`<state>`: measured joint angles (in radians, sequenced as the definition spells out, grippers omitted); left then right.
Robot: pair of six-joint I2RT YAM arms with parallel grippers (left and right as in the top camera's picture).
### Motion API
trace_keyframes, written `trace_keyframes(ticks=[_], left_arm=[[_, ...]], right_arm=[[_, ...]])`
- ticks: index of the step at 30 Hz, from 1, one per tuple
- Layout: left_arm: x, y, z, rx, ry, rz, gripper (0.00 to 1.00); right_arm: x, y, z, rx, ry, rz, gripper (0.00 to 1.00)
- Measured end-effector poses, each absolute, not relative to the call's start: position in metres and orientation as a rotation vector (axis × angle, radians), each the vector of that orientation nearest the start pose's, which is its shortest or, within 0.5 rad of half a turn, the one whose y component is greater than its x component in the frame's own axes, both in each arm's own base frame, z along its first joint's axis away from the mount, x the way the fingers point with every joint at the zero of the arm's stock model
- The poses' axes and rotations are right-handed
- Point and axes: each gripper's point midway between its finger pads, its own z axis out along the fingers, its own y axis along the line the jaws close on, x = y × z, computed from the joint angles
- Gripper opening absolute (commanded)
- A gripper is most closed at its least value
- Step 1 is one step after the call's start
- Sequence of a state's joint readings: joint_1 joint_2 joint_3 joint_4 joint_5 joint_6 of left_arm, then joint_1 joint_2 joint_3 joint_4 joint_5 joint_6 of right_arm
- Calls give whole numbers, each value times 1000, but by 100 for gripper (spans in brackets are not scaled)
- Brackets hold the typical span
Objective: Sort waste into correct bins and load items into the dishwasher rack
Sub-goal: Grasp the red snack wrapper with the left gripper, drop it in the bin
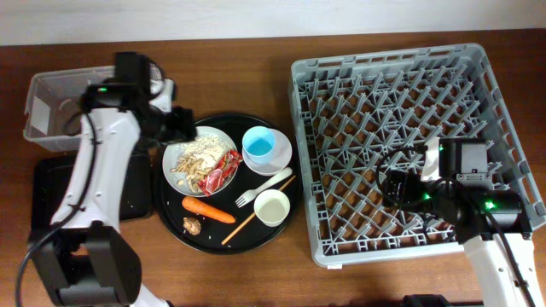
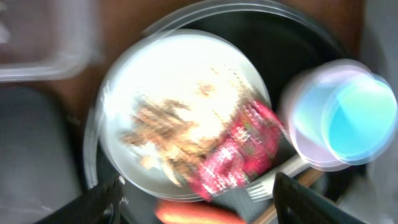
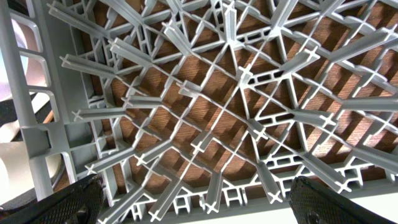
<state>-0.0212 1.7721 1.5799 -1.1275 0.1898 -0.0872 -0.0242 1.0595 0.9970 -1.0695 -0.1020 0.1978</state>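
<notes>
My left end effector [image 2: 202, 200] hangs spread over the white plate [image 1: 212, 136]. The right end effector [image 3: 199, 202], also spread and empty, is above the dishwasher rack [image 1: 384, 56] floor.

My worry is that pinching the red wrapper [image 1: 227, 167] drags rice scraps [image 1: 192, 158] along, since they touch at the plate's right edge. Seen from overhead, the wrapper's long axis runs diagonally, upper right to lower left.
</notes>
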Motion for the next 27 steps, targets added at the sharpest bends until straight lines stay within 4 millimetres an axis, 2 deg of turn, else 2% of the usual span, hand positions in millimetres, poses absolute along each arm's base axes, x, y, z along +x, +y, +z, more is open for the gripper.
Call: trace_keyframes(ticks=[2,3,6,7,11,15,22,26,27], left_arm=[[357,-78,133,69,2982,-337,72],[352,-84,127,97,3002,-330,72],[308,-121,91,355,3107,-189,71],[302,-126,82,409,3105,-142,72],[311,-118,61,426,3042,-20,70],[331,-111,63,408,2958,85,69],[338,-110,57,400,2926,102,68],[339,-110,42,407,2954,114,54],[338,-110,38,408,2964,118,44]], right_arm=[[243,12,166,270,2694,190,99],[243,12,166,270,2695,190,99],[244,12,167,269,2694,190,99],[243,12,166,270,2694,190,99],[243,12,166,270,2695,190,99],[243,12,166,270,2695,190,99],[243,12,166,270,2695,190,99],[243,12,166,269,2695,190,99],[243,12,166,269,2696,190,99]])
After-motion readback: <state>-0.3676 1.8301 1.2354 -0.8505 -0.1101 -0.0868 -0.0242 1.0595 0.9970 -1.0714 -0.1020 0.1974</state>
